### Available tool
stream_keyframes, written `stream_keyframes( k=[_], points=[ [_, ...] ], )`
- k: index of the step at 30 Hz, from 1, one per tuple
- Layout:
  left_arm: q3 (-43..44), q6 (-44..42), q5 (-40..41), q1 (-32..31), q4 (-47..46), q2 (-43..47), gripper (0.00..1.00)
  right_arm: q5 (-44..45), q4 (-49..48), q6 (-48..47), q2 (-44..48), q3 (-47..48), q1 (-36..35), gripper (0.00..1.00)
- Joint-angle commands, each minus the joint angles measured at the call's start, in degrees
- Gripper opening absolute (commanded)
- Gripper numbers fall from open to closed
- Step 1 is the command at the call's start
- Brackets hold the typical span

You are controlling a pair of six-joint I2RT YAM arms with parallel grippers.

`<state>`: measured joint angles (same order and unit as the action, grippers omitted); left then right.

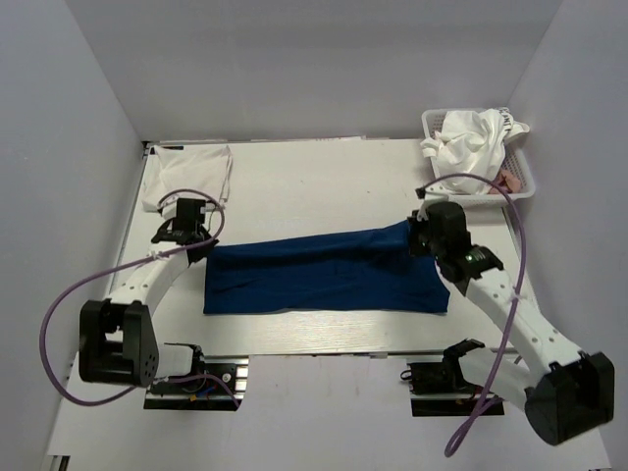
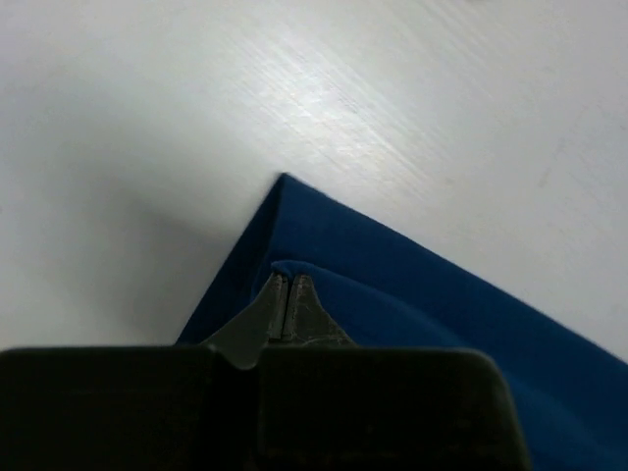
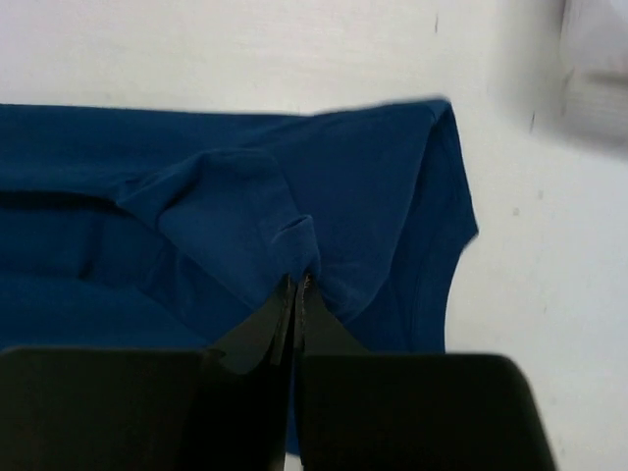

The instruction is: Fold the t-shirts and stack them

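The navy blue t-shirt [image 1: 324, 275] lies folded lengthwise into a long band across the middle of the table. My left gripper [image 1: 201, 245] is shut on its far left corner; the left wrist view shows the fingertips [image 2: 287, 280] pinching a fold of navy cloth [image 2: 412, 314]. My right gripper [image 1: 417, 238] is shut on the far right corner, with a bunch of navy cloth [image 3: 294, 235] pinched between the tips. A folded white t-shirt [image 1: 188, 172] lies at the far left. More white shirts [image 1: 471, 142] and a bit of pink one [image 1: 506, 182] sit in the basket.
The white plastic mesh basket [image 1: 520, 186] stands at the far right corner, close behind my right arm. The table's side walls rise on both sides. Cables loop from both arms near the table's front edge.
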<state>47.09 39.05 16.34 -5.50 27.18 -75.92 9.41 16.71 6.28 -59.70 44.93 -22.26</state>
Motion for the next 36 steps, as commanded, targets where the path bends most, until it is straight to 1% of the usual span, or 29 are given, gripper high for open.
stream_keyframes(
  k=[1, 3, 4, 5, 6, 7, 8, 9, 10, 11, 12, 13, 15, 17, 18, 19, 20, 21, 22, 23, 24, 26, 27, 28, 29, 30, 34, 35, 36],
  points=[
    [-2.6, 7.8, 8.6, -0.1, 2.3, 4.1, 0.00, 4.1, 5.2, 7.8, 4.6, -5.0, -0.2, 0.00],
    [-3.4, 9.8, 10.6, 0.7, 4.5, 4.7, 0.00, 8.1, 6.9, 11.1, 6.6, -8.6, -0.2, 0.00],
    [-3.4, 11.1, 11.2, 0.7, 5.3, 3.9, 0.00, 9.5, 7.1, 15.9, 7.7, -11.2, 0.1, 0.03],
    [-2.8, 11.1, 11.9, 0.7, 5.9, 3.2, 0.02, 9.6, 7.7, 17.0, 8.1, -11.9, 0.0, 0.13],
    [-2.0, 11.9, 11.9, 0.7, 6.7, 1.7, 0.08, 8.6, 8.1, 18.4, 8.9, -12.3, 0.0, 0.23],
    [-2.0, 11.9, 11.9, 0.7, 7.9, 0.8, 0.34, 8.3, 8.6, 22.1, 9.0, -13.2, 0.0, 0.26],
    [-1.3, 11.9, 11.9, 0.7, 8.4, 0.0, 0.46, 7.9, 10.9, 23.2, 8.7, -13.4, 0.1, 0.31],
    [-0.7, 11.9, 11.0, 0.7, 8.4, -0.5, 0.51, 7.0, 11.8, 24.7, 8.9, -13.4, 0.1, 0.40],
    [-0.7, 12.5, 10.3, 0.7, 9.0, -0.5, 0.60, 7.1, 13.6, 28.8, 9.2, -13.7, 0.0, 0.49],
    [-0.7, 12.5, 10.3, 0.7, 9.7, -0.5, 0.88, 7.5, 14.5, 29.3, 9.5, -14.0, 0.0, 0.68],
    [0.0, 13.1, 10.3, 0.7, 10.3, -0.5, 1.00, 7.7, 15.2, 29.3, 10.7, -14.3, -0.1, 0.85],
    [0.6, 13.1, 10.3, 0.7, 11.0, 0.5, 1.00, 7.6, 15.0, 28.8, 10.9, -14.5, 0.0, 0.90],
    [1.4, 13.1, 9.6, 0.7, 11.6, 3.0, 1.00, 7.4, 12.9, 26.5, 11.8, -13.5, 0.0, 0.90],
    [2.0, 11.8, 8.2, 0.1, 10.5, 4.7, 1.00, 4.4, 11.3, 25.0, 11.7, -12.2, 0.0, 0.90],
    [2.0, 10.6, 4.7, 0.1, 9.4, 6.3, 1.00, 2.9, 7.5, 23.0, 10.8, -12.0, 0.0, 0.90],
    [2.0, 9.7, 2.8, 0.1, 8.1, 6.8, 1.00, -2.3, 5.8, 22.2, 10.4, -11.9, 0.1, 0.90],
    [0.9, 7.3, 0.5, 0.1, 4.7, 6.8, 1.00, -3.7, 4.6, 21.9, 9.9, -11.8, -0.1, 0.90],
    [0.4, 6.3, -4.0, 0.1, 2.8, 6.8, 1.00, -5.1, -0.4, 20.5, 7.8, -11.8, -0.2, 0.90],
    [-0.2, 4.7, -6.5, 0.1, 0.8, 6.8, 1.00, -7.7, -2.1, 19.9, 6.7, -11.2, -0.1, 0.90],
    [-1.5, 3.1, -8.9, -0.4, -3.4, 6.1, 1.00, -8.6, -4.6, 19.8, 5.7, -10.7, -0.1, 0.90],
    [-1.5, 2.2, -12.8, -0.4, -4.7, 5.3, 1.00, -8.8, -5.8, 18.6, 1.8, -9.4, -0.2, 0.90],
    [-2.9, 0.5, -16.2, -1.1, -7.3, 1.9, 1.00, -12.3, -8.5, 17.1, -1.3, -6.8, -0.4, 0.90],
    [-2.9, 0.5, -18.2, -1.6, -7.9, 0.8, 1.00, -13.3, -8.9, 16.8, -6.4, -4.1, -0.2, 0.90],
    [-3.8, -0.2, -19.0, -1.6, -8.5, -0.4, 1.00, -13.5, -9.8, 16.0, -8.0, -3.4, -0.2, 0.90],
    [-5.1, -0.2, -19.0, -2.1, -8.5, -1.4, 1.00, -13.5, -10.2, 16.0, -9.7, -2.8, -0.2, 0.90],
    [-5.6, -0.2, -19.0, -2.1, -9.2, -3.4, 1.00, -13.5, -10.5, 15.9, -14.3, -1.6, -0.2, 0.90],
    [-7.0, -0.2, -18.5, -2.1, -9.2, -6.9, 1.00, -13.4, -11.8, 16.4, -23.0, 3.1, -0.1, 0.90],
    [-7.5, -0.2, -17.8, -2.1, -9.2, -6.9, 1.00, -14.3, -11.2, 16.5, -26.6, 4.8, -0.3, 0.90],
    [-7.5, -0.2, -17.7, -2.1, -8.7, -7.7, 1.00, -16.9, -11.6, 16.6, -27.7, 5.3, -0.4, 0.90]
  ],
)
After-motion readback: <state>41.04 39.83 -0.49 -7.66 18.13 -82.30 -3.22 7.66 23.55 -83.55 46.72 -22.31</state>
